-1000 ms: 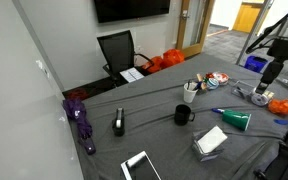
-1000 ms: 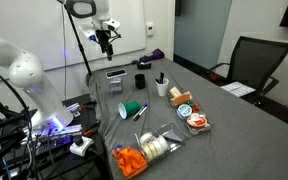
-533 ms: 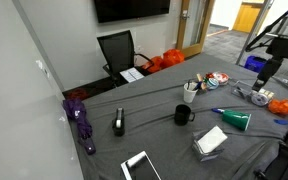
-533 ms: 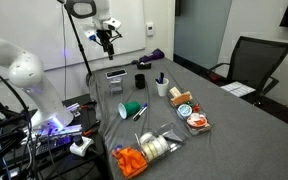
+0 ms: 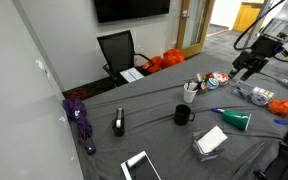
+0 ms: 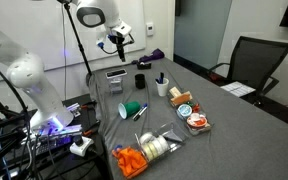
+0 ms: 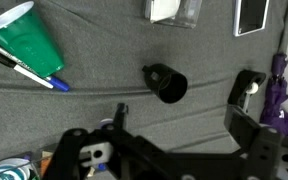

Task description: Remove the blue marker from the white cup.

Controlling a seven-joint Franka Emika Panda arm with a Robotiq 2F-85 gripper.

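Observation:
The white cup (image 5: 190, 92) stands near the middle of the grey table, with markers standing up in it. The cup also shows in the other exterior view (image 6: 163, 89). My gripper (image 5: 244, 70) hangs in the air above and to one side of the cup, well clear of it in both exterior views (image 6: 119, 43). In the wrist view the fingers (image 7: 182, 120) are spread apart with nothing between them, over bare cloth just below the black mug (image 7: 165, 83). I cannot pick out the white cup in that view.
A black mug (image 5: 183, 115) stands near the white cup. A green cup (image 5: 235, 120) lies on its side with a marker (image 7: 29, 72) beside it. Also on the table are a clear box (image 5: 210, 140), a tablet (image 5: 139, 165), a purple umbrella (image 5: 81, 118) and orange items (image 6: 132, 160).
The arm has swung in from the table's edge toward the middle, which brings the gripper closer to the white cup. The objects on the table have not moved.

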